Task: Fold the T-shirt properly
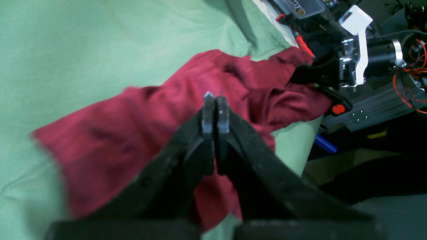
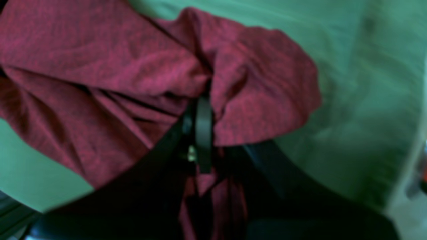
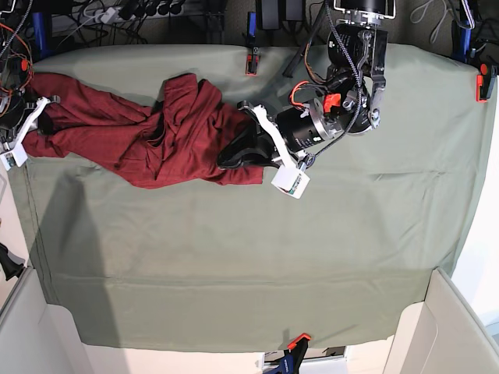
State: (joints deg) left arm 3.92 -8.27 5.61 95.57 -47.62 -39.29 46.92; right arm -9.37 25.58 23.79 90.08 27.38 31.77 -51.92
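T-shirt (image 3: 148, 132), red and crumpled, lies stretched across the far left part of the green cloth (image 3: 249, 249). The right gripper (image 2: 200, 110) at the table's left edge is clenched on a bunch of its fabric. The left gripper (image 1: 216, 100), jaws pressed together and holding nothing, sits over the shirt's other end.

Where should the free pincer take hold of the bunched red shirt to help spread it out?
Probably the loose lower edge of the T-shirt, which lies flat on the green cloth toward the table's near side. Come from that near side, low over the cloth: that edge is a thin exposed layer, while the middle is heaped in folds. The left pincer is shut; the right pincer already pinches the far end.
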